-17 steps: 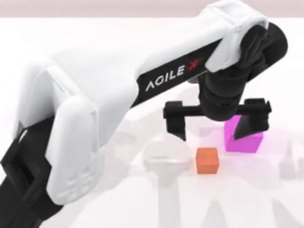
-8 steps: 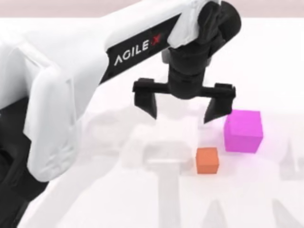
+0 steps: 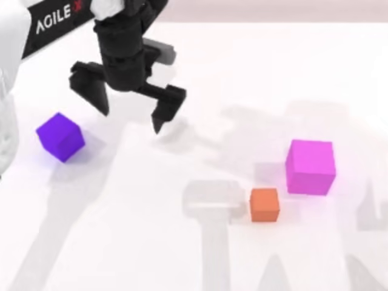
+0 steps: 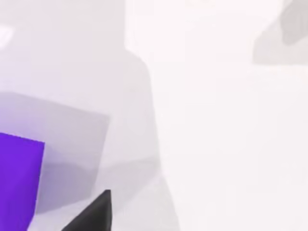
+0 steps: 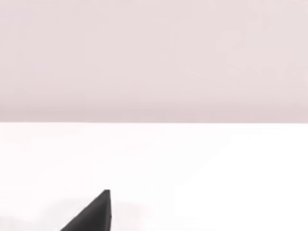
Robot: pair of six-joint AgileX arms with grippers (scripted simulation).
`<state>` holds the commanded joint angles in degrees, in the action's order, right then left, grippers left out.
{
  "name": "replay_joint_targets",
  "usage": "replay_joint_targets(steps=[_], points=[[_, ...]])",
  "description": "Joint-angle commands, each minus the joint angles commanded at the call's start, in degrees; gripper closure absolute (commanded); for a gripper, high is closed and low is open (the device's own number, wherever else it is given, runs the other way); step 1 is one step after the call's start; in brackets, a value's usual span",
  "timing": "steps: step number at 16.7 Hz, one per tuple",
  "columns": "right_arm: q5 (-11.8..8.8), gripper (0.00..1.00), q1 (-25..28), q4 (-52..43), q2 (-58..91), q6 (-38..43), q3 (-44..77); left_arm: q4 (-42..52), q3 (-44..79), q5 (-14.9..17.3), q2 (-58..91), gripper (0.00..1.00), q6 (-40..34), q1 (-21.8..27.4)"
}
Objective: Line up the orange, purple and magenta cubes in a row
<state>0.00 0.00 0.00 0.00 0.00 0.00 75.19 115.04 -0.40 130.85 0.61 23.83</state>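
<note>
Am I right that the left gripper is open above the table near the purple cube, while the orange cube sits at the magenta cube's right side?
Not quite. The top view shows the orange cube at the left of the magenta cube, slightly nearer the camera. The rest holds: the left gripper hangs open above the table, near the purple cube.

Purple cube cut off at the left wrist view's edge.
</note>
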Motion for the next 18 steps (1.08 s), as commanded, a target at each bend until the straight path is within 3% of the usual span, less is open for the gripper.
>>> replay_joint_targets(steps=[4, 8, 18], points=[[0.00, 0.00, 0.00, 0.00, 0.00, 0.00, 0.00, -2.27, -5.48, 0.26, -3.11, 0.00, 19.13, -9.95], [0.00, 0.00, 0.00, 0.00, 0.00, 0.00, 0.00, -4.21, -9.21, 0.50, -5.75, 0.00, 30.04, -16.63], [0.00, 0.00, 0.00, 0.00, 0.00, 0.00, 0.00, -8.62, -12.77, 0.58, -5.06, 0.00, 31.80, -17.85]])
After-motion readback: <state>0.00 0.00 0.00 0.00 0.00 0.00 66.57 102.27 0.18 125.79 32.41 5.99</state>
